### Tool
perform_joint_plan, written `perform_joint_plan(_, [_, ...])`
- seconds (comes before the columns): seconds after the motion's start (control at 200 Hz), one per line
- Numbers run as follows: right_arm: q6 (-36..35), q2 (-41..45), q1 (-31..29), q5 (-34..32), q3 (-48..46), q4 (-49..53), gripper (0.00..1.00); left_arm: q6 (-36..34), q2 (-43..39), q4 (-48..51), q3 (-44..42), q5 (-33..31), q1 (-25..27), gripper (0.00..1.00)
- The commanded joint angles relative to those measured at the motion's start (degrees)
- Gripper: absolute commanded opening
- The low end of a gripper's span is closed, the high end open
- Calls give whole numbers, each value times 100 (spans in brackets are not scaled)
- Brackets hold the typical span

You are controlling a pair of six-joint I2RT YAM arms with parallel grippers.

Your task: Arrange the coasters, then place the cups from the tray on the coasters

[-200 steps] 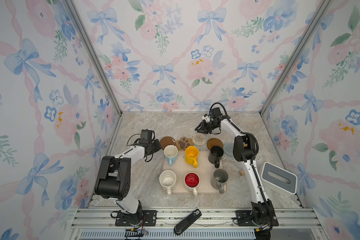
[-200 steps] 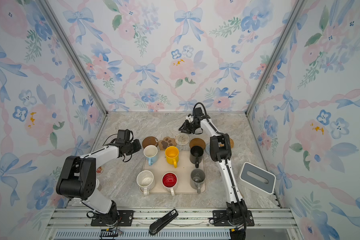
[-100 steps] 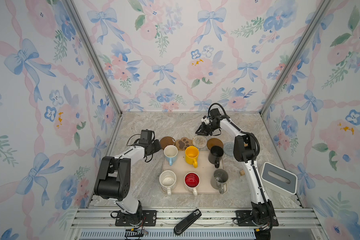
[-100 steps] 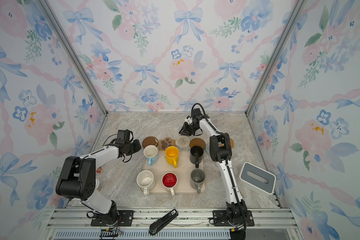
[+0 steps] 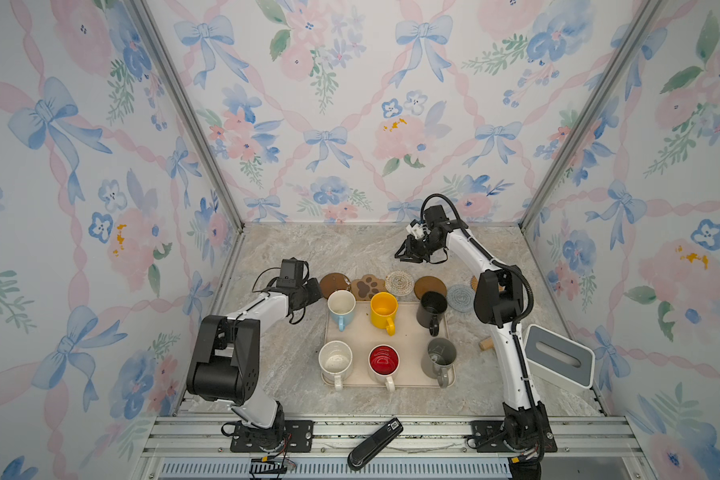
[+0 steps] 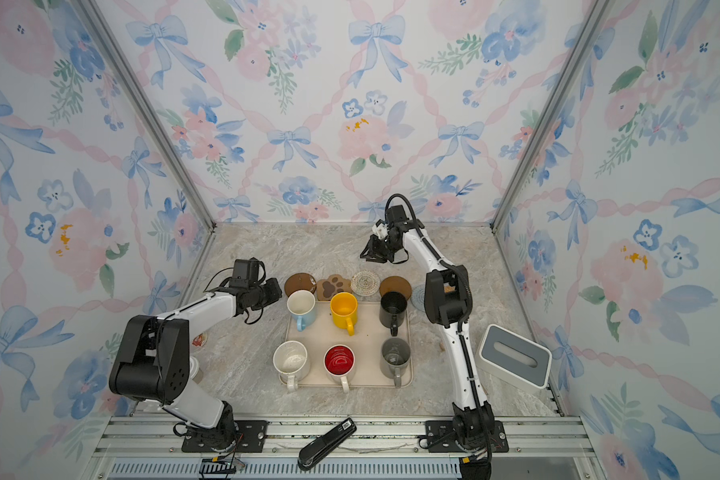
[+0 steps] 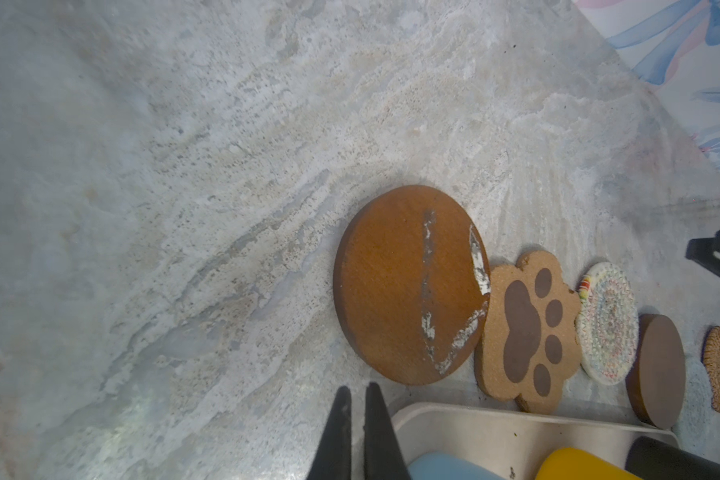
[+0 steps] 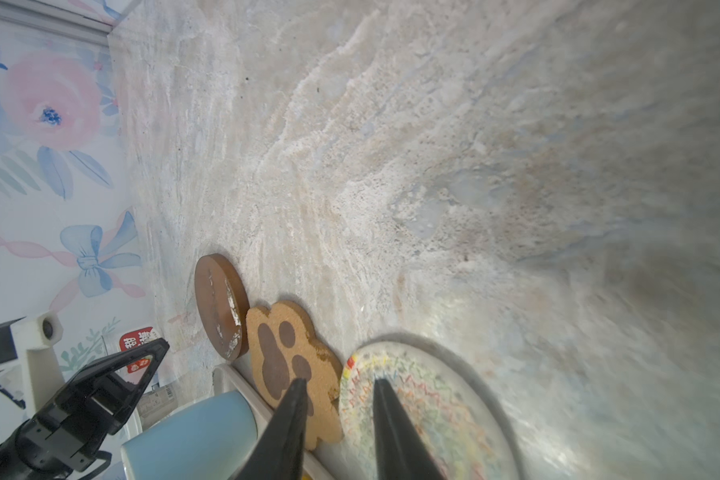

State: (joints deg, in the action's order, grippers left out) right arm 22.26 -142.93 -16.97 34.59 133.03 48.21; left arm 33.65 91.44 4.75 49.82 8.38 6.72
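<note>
Six coasters lie in a row behind the tray: dark brown round, paw-shaped, cream woven, brown wooden disc, grey-blue crocheted, and tan rattan, half hidden by my right arm. On the tray stand the light blue, yellow, black, speckled cream, red-inside and grey cups. My left gripper is shut and empty, low at the tray's far left corner. My right gripper is open and empty, raised over the cream woven coaster.
A white-and-grey box leans at the right wall. Beside the tray's right edge lies a small wooden piece. A black stapler-like tool rests on the front rail. Bare marble stretches behind the coaster row to the back wall.
The cream woven coaster now lies a little nearer the tray than a second ago. My right gripper has risen a little away from it. The left arm has not moved.
</note>
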Motion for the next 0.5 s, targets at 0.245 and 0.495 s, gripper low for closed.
perform_joint_plan(0.245, [-1371,110,-80,-1000,34,1930,0,-244,89,60,317,55,-35,8])
perform_joint_plan(0.495, [-1547,-231,-192,-1090,12,2176,0,-206,199,56,397,117,-27,8])
